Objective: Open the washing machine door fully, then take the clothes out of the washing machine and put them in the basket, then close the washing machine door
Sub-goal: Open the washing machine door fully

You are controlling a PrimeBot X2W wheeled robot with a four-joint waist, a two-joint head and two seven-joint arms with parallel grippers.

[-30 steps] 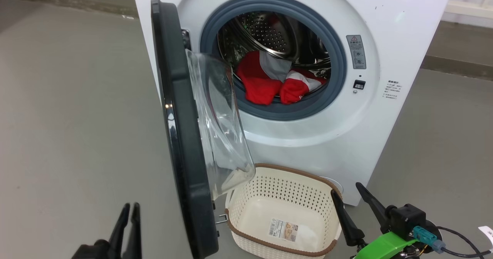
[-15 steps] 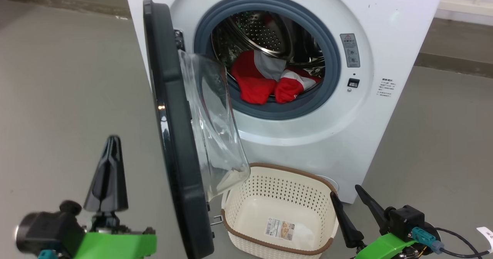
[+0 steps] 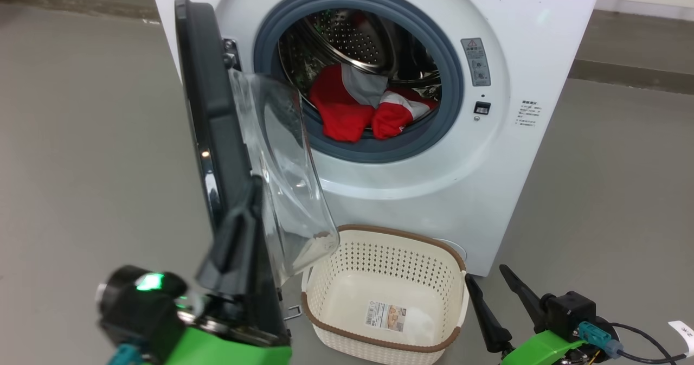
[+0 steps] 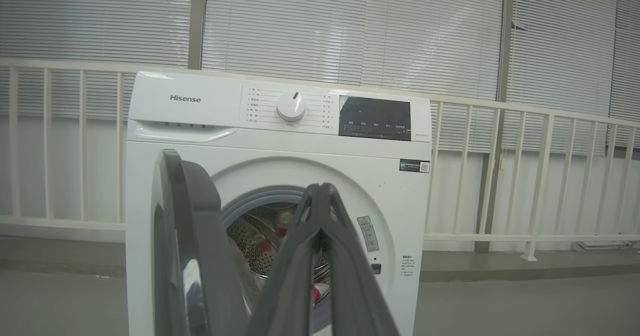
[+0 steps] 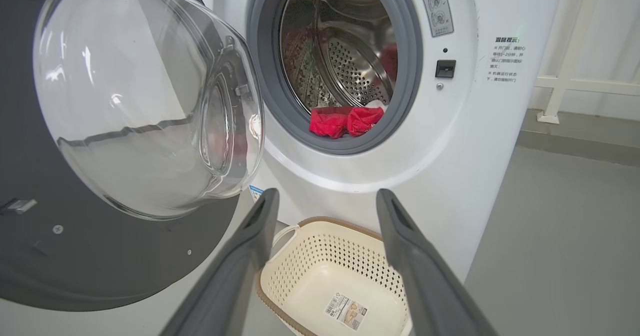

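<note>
The left gripper [image 3: 250, 191], low a second ago, has risen with fingers pinched together on nothing beside the half-open washing machine door [image 3: 209, 110], likely to push it wider; the right gripper [image 3: 486, 274] waits spread wide by the basket [image 3: 434, 244], clothes [image 3: 344, 115] still in the drum [image 3: 352, 39].

drum mouth [image 3: 352, 39]: clear straight ahead | door [image 3: 209, 99]: juts out on left (half-swung) | basket [image 3: 379, 259]: floor below mouth

The washing machine [image 3: 488, 191] was white, its rubber ring [image 3: 451, 99] grey, its drum [image 3: 352, 39] perforated steel. The clothes [image 3: 341, 115] were red with grey and white panels. The door [image 3: 209, 110] was rimmed glossy black; the basket [image 3: 379, 259] was cream, hole-patterned, brown-trimmed.
</note>
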